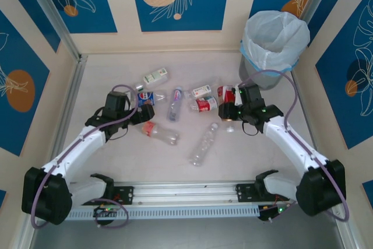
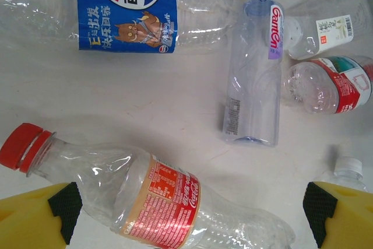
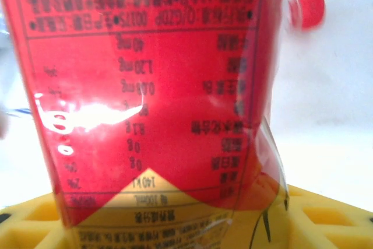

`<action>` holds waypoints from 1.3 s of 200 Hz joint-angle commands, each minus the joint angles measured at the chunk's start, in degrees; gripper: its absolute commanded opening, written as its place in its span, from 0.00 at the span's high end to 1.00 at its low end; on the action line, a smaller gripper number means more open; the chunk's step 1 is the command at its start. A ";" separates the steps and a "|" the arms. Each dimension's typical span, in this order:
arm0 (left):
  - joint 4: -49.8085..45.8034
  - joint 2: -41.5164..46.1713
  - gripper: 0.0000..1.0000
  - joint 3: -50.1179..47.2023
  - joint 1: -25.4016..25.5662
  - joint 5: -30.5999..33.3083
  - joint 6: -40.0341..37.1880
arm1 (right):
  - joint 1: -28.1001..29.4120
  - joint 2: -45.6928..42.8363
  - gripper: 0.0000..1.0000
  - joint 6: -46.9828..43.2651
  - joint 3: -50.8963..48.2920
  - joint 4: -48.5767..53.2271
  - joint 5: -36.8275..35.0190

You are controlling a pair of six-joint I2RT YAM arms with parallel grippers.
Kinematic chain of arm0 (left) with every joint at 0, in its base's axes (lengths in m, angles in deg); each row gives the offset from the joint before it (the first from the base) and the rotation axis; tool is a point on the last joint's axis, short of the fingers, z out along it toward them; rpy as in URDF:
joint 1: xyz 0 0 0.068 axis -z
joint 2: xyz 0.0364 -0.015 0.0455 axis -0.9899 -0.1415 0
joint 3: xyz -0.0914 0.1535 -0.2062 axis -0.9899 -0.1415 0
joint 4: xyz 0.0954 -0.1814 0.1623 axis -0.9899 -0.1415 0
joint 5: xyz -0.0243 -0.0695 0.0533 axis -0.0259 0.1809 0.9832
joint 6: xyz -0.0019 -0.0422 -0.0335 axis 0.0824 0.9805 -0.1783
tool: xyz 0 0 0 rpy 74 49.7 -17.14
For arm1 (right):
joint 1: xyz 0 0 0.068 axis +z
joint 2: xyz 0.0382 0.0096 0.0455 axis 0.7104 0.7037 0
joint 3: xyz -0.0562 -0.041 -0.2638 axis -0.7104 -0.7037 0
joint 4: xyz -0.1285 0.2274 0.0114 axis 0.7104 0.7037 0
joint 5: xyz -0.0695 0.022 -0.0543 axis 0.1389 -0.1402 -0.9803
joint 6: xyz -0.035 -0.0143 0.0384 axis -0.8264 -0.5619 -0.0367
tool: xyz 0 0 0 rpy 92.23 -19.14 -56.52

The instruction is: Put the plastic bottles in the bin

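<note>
From my station the left gripper (image 2: 191,211) hangs over the left half of the table (image 1: 151,164), its yellow fingers (image 2: 35,220) spread wide. The red-capped bottle (image 2: 145,196) lies flat below the gap between them, cap towards the left edge, and I see no contact with either pad. Beyond it, towards the far edge, the blue-labelled bottle (image 2: 128,10) rests on its side, and farther still the green-and-white bottle (image 1: 156,77) lies alone. Near the middle the tall clear bottle (image 2: 253,80) lies lengthwise, cap pointing to the far edge. The bare clear bottle (image 1: 204,143) lies slanted, closer to the near edge. Just right of the tall one, the white-labelled bottle (image 2: 326,30) and the red-banded bottle (image 2: 332,83) lie close together. Next comes the red-labelled bottle (image 3: 151,86), right up against the right gripper (image 1: 229,112). In the wrist view its label sits between yellow finger parts, and they pinch it. The bin (image 1: 274,42) stands upright at the far right corner, bag-lined, well apart from all the bottles on the table.
</note>
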 commanded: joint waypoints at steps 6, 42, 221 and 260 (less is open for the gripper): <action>2.66 -0.72 0.01 1.58 0.77 -1.46 1.79 | 0.15 -3.43 0.41 -1.21 4.00 -6.49 5.72; 4.39 -1.67 0.01 1.55 0.92 -2.55 3.30 | -0.93 -1.20 0.42 -0.52 11.15 -14.30 7.40; 5.01 -5.22 0.01 4.92 6.94 -3.38 3.33 | -24.54 23.83 0.43 -8.20 42.71 -31.63 -0.55; 3.93 -6.42 0.01 6.54 7.55 -2.85 2.38 | -24.60 32.17 0.42 -16.34 49.78 -27.34 -4.21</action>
